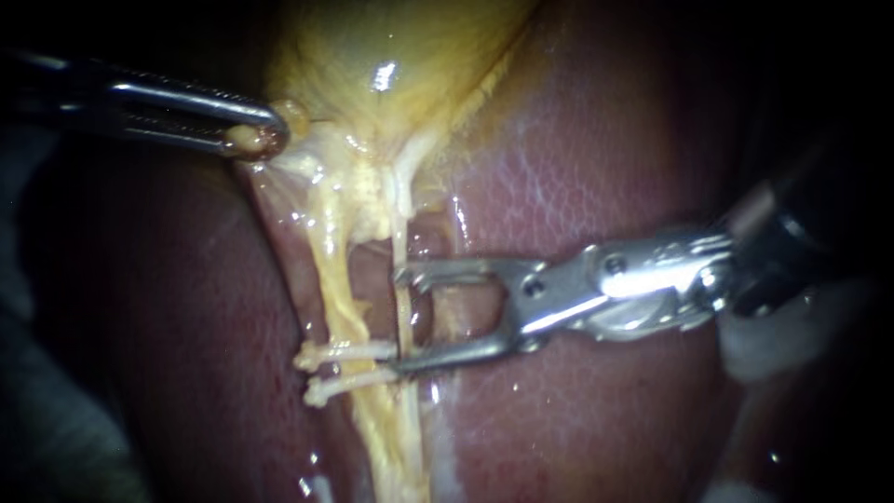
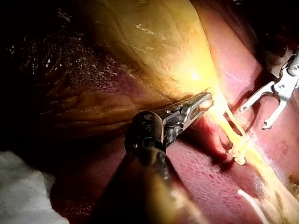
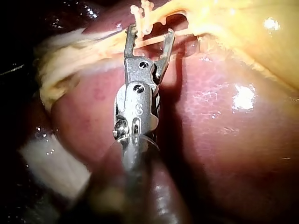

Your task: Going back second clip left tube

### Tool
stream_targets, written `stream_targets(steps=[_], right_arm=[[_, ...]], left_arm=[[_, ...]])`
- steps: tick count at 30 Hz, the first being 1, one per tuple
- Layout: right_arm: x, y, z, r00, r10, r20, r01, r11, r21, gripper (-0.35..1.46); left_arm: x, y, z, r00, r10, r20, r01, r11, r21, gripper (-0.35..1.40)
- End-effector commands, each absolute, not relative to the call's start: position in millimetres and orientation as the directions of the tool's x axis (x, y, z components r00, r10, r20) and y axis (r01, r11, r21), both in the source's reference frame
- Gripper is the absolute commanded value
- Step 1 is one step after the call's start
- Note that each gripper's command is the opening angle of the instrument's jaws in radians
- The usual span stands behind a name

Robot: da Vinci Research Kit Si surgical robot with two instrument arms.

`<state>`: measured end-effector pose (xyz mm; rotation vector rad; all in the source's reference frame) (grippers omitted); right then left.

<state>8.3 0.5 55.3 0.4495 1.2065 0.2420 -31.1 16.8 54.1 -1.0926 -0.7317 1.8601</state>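
My left instrument [image 1: 253, 133] comes in from the upper left, its jaws shut on a fold of tissue at the narrow end of the yellow gallbladder [image 1: 391, 56]. It pulls that fold to the left. Two strands run down from there: a broad yellow left tube [image 1: 333, 279] and a thin pale tube [image 1: 401, 298]. Two white clips [image 1: 343, 366] lie across the left tube, one just below the other. My right instrument [image 1: 400, 319] has its jaws open clear of the thin tube. Its lower jaw is clear of the ends of the clips. The right wrist view shows these open jaws [image 3: 150, 33] just short of the clips [image 3: 142, 14].
Glossy red-brown liver [image 1: 596, 140] surrounds the tubes on both sides. White gauze [image 1: 782, 340] lies under the right instrument's shaft and also shows beside it as a gauze pad [image 3: 51, 163]. In the left wrist view the right instrument [image 2: 267, 108] stands beyond the clips [image 2: 238, 150].
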Motion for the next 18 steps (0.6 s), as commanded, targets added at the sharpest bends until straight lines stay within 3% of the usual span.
stream_targets(steps=[1,10,18], right_arm=[[7.6,0.8,54.7,0.351,0.414,-0.840,0.050,0.888,0.458,0.50],[1.9,2.0,51.5,0.371,0.380,-0.847,0.000,0.912,0.409,0.50],[1.3,1.6,51.2,0.368,0.381,-0.848,0.062,0.900,0.431,0.50]], left_arm=[[-31.0,16.8,54.1,-0.270,0.875,-0.402,-0.366,-0.480,-0.797,-0.35],[-31.0,16.8,54.1,-0.270,0.875,-0.402,-0.366,-0.480,-0.797,-0.35],[-31.5,16.5,55.2,-0.269,0.873,-0.407,-0.370,-0.484,-0.793,-0.35]])
